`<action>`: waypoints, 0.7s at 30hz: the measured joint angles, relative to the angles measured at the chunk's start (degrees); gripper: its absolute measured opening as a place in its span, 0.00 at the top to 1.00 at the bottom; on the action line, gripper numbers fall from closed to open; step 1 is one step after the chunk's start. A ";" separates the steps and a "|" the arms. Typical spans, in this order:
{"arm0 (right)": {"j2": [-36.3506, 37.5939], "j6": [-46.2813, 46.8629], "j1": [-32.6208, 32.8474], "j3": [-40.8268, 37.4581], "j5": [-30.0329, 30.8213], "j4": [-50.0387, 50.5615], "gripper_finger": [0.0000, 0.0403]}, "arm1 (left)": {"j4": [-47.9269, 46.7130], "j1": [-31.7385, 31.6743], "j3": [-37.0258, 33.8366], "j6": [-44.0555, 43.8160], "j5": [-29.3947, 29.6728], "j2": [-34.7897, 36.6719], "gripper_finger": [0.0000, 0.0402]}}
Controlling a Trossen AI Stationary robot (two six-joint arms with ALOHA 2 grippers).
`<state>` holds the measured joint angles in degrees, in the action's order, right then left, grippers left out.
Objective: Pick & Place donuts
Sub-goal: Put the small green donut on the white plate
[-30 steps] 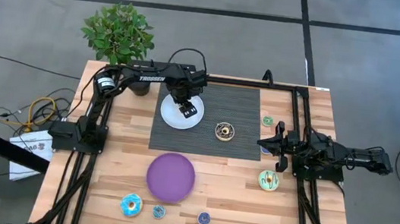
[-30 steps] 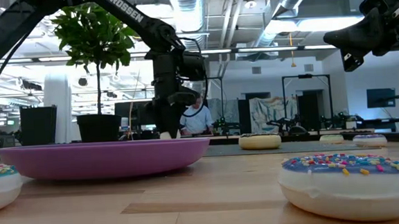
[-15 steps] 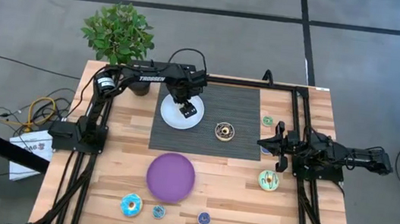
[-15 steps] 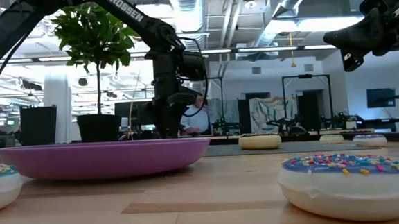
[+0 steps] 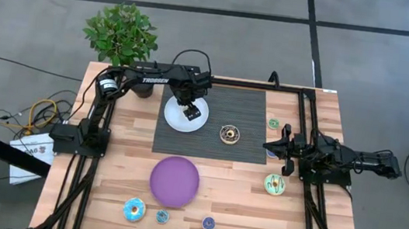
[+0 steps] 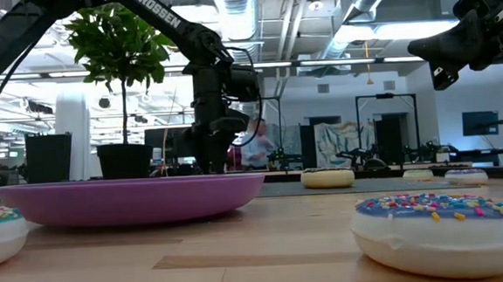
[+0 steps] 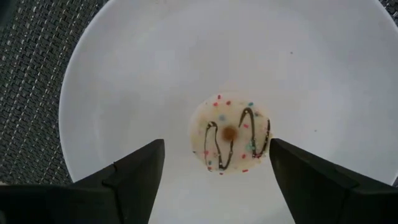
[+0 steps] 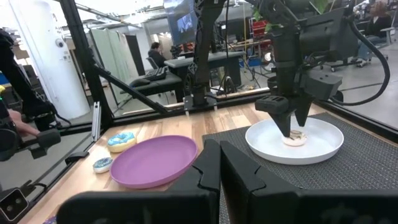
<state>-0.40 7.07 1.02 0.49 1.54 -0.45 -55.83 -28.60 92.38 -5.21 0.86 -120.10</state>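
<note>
Left wrist view looks straight down past two spread dark fingers (image 7: 137, 171) at a cream mini donut (image 7: 230, 132) with brown drizzle and sprinkles, lying flat on the white plate (image 7: 124, 74). The left gripper (image 5: 191, 113) is wide open — the donut sits between the fingertips with a clear gap only on its left, touched by neither. In the high view this gripper hangs over the white plate (image 5: 173, 118), which rests on the dark mat (image 5: 244, 111) at the far side of the table (image 5: 122, 151).

The right gripper (image 5: 269, 147) waits at the table's right edge, its fingers pressed together and holding nothing.

The other donuts are spread out: a brown-and-cream donut (image 5: 229, 134) on the mat, a green mini (image 5: 274, 124) just off the mat's right edge, a green-iced donut (image 5: 275, 184) near the right arm, and along the near edge a blue-iced donut (image 5: 134, 210), a blue mini (image 5: 162, 216) and a purple mini (image 5: 208, 224). The purple plate (image 5: 174, 181) lies bare — nothing on it.
</note>
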 joint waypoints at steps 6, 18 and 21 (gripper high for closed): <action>0.00 -0.02 -0.02 0.02 0.00 0.00 1.00 | 0.00 0.00 0.00 0.04 -0.04 0.00 0.29; 0.00 -0.02 0.00 0.02 0.00 0.00 1.00 | 0.18 0.18 0.00 -1.38 -0.48 5.15 0.29; 0.00 -0.02 0.00 0.02 -0.02 0.00 1.00 | 0.01 0.72 0.00 -4.25 -0.47 7.91 0.29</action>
<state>-0.40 7.05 1.02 0.51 1.52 -0.45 -55.82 -27.88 92.38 -9.46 0.39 -112.19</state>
